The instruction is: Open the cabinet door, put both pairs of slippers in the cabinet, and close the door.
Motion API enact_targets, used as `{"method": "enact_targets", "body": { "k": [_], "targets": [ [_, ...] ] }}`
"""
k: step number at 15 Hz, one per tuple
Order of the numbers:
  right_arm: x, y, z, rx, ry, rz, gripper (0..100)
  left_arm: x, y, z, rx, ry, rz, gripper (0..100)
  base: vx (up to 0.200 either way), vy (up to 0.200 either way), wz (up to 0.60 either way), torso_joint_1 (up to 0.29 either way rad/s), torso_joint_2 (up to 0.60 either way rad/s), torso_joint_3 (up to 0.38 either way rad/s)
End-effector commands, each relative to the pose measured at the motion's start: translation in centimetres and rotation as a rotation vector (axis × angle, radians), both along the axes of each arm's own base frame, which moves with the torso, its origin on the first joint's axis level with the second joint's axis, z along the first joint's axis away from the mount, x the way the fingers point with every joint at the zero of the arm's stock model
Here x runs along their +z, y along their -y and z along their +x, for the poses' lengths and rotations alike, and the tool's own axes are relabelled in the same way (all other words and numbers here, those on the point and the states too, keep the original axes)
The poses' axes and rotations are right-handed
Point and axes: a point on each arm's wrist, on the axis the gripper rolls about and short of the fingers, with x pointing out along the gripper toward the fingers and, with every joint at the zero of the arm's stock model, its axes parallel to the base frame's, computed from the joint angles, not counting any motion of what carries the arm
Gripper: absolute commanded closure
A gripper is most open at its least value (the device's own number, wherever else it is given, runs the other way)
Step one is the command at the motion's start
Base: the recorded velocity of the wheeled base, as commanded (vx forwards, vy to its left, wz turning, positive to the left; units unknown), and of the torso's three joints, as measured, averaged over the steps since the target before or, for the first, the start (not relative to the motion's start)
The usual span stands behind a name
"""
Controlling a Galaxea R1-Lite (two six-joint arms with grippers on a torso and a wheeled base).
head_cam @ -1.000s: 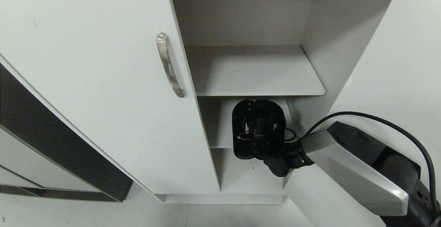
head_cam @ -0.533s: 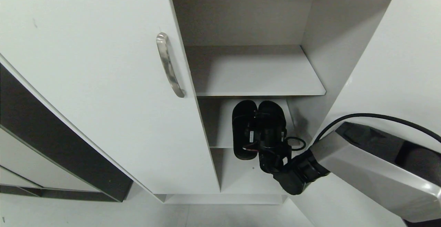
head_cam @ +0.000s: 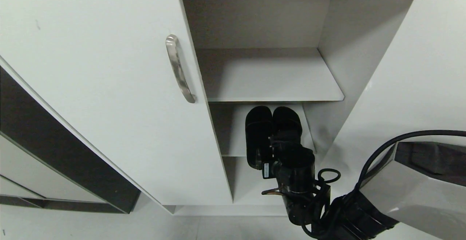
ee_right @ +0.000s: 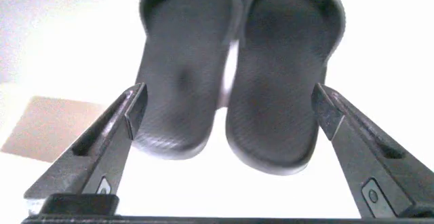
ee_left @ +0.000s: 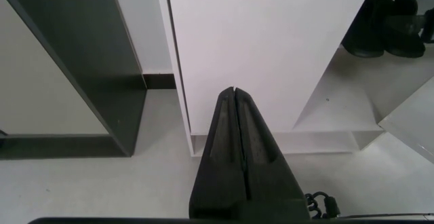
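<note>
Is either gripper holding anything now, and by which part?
Nothing is held. The right gripper stands open at the heels of the black slippers; the left gripper is shut, empty.

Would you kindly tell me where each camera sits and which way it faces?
Head view: on the head, facing forward and down into the open white cabinet; right gripper shows before the pair of black slippers on a lower shelf.
Left wrist view: on the left wrist, facing the floor by the cabinet; shut left gripper in front.
Right wrist view: on the right wrist, facing the slippers between its open fingers.
Shared: all three show the slippers.
</note>
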Motion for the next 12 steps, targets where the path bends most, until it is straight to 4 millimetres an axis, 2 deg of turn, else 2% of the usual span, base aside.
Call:
{"method": "enact_targets", "body": {
  "k": [1,2,11,12],
  "targets": [
    [0.92,-0.21,-1.05,0.023,0.012,0.014,0,0.01,0.00,0.01,0.000,0.000,0.000,100,0.000,0.000,0.00,0.000,0.00,0.000],
    [0.88,-0.27,-1.15,0.026,0.011,0.013,0,0.00,0.01,0.01,0.000,-0.002,0.000,100,0.000,0.000,0.00,0.000,0.00,0.000],
    [1.08,-0.17,-1.16,0.026,0.013,0.018,0,0.01,0.00,0.01,-0.002,0.000,0.000,100,-0.200,0.000,0.00,0.003,0.00,0.003],
    [0.82,-0.07,-1.24,0.026,0.006,0.010,0,0.01,0.00,0.01,-0.002,0.000,0.000,100,0.000,0.000,0.00,0.000,0.00,0.000]
  ]
}}
